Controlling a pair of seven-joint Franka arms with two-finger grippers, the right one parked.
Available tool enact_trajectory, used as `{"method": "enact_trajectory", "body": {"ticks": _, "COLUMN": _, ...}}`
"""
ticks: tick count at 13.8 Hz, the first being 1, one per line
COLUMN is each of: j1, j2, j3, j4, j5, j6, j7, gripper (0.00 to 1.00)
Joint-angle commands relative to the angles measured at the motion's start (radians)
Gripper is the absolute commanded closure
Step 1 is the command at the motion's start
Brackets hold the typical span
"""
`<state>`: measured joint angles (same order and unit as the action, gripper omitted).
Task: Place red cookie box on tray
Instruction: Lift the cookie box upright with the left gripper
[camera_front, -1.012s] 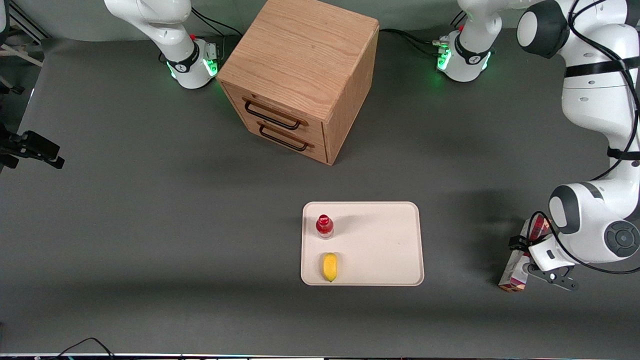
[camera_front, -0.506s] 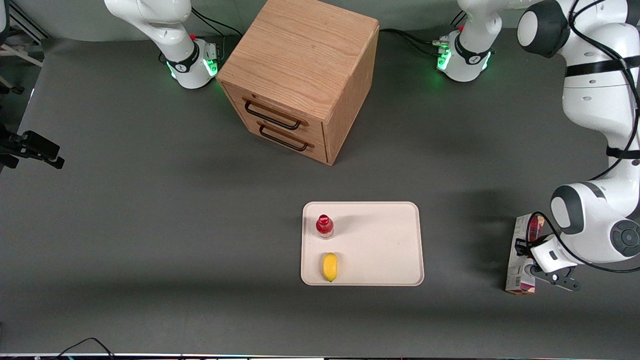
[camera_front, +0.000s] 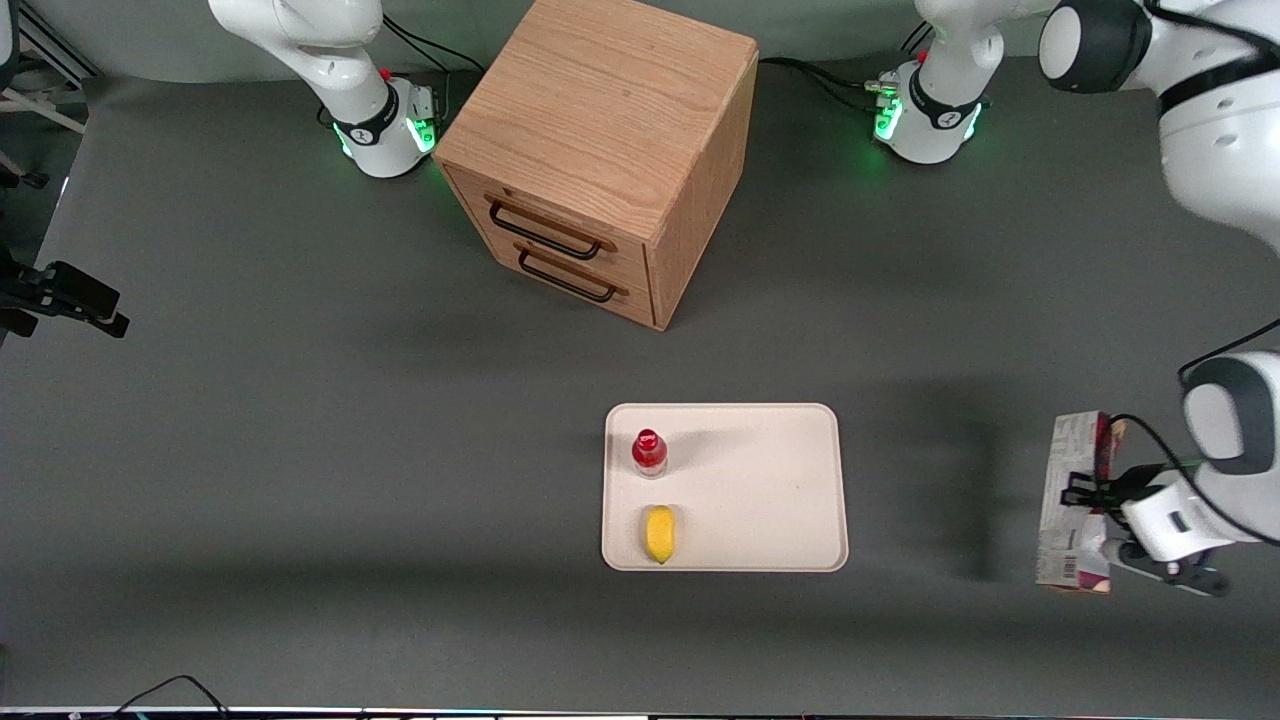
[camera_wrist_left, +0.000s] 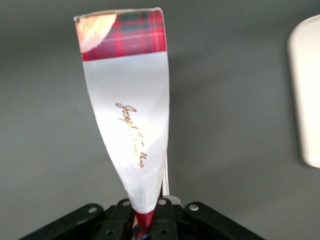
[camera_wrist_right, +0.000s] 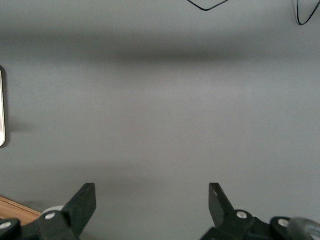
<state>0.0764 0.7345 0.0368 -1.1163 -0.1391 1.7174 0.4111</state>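
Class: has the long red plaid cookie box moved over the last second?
Yes. The red plaid cookie box, clamped in the left tool, has shifted away from the cream-white rectangular tray.

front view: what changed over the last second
The gripper, shut on the red cookie box, has lifted it off the table and carried it farther toward the working arm's end, away from the tray. The tray, bottle, lemon and cabinet stayed put.
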Motion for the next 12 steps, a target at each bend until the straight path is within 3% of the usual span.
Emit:
{"method": "enact_trajectory", "body": {"ticks": 1, "j1": -0.015, "j2": -0.104, "j3": 0.002, "j4": 0.03, "j5": -0.005, "j6": -0.14, "j7": -0.157, "gripper": 1.0}}
{"method": "enact_trajectory", "body": {"ticks": 3, "j1": -0.024, "j2": -0.171, "j3": -0.068, "j4": 0.027, "j5": 0.021, "j6": -0.202, "j7": -0.327, "gripper": 1.0}}
{"method": "enact_trajectory", "body": {"ticks": 8, "j1": -0.026, "j2": -0.233, "j3": -0.346, "j4": 0.013, "j5": 0.16, "j6": -0.274, "j7": -0.713, "gripper": 1.0}}
{"method": "enact_trajectory", "body": {"ticks": 12, "j1": -0.024, "j2": -0.219, "j3": -0.52, "j4": -0.133, "j5": 0.263, "j6": -0.123, "j7": -0.839, "gripper": 1.0}}
